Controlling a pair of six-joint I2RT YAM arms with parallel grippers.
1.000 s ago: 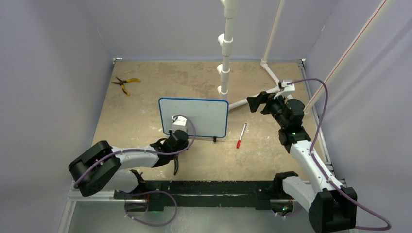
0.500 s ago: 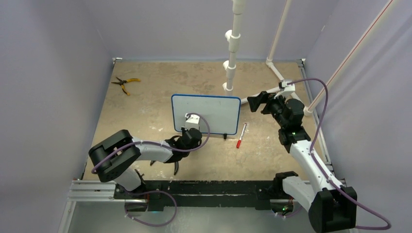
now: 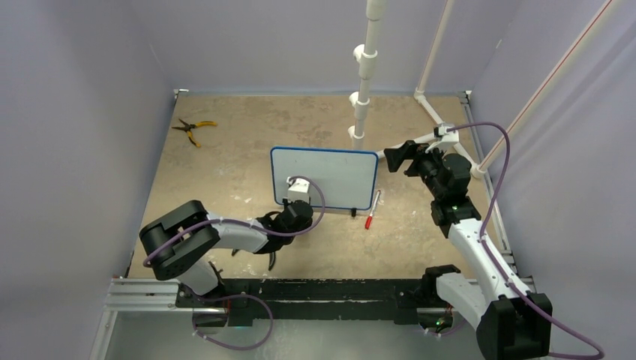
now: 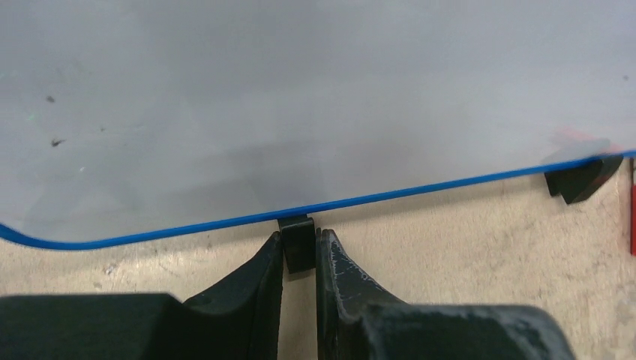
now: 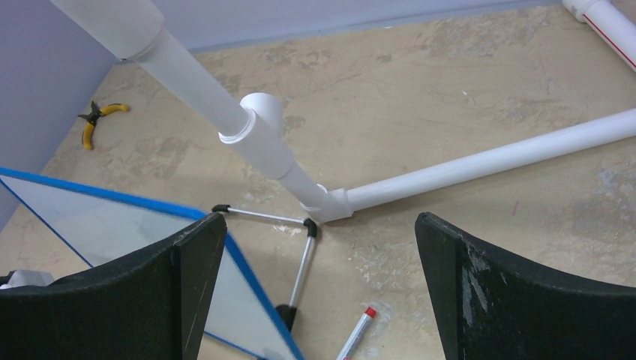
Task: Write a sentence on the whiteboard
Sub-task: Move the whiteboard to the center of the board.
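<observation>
Left wrist cam, nearest: the left gripper [image 4: 300, 247] has both fingers clenched on a small black foot [image 4: 298, 241] under the blue bottom edge of the whiteboard [image 4: 300, 112]. The top cam cannot show this grip, as the wrist covers it.

Right wrist cam: the right gripper [image 5: 319, 225] is released, fingers wide apart w/ nothing between. Only this view shows a thin metal prop [image 5: 301, 262] at the board's end.

Top cam: the left arm lies low, elbow bent, forearm reaching right to the board's lower edge. The right arm is raised, its gripper beside the board's upper right corner, not touching.

The board stands upright approx. mid-table [image 3: 225, 172]. A red-tipped marker [image 3: 372, 210] lies just beside its lower right corner. Behind it is a white pipe frame [image 3: 362, 82]. Yellow-handled pliers [image 3: 193, 129] lie at the far left. The table is beige and mottled, and the walls are lilac.
</observation>
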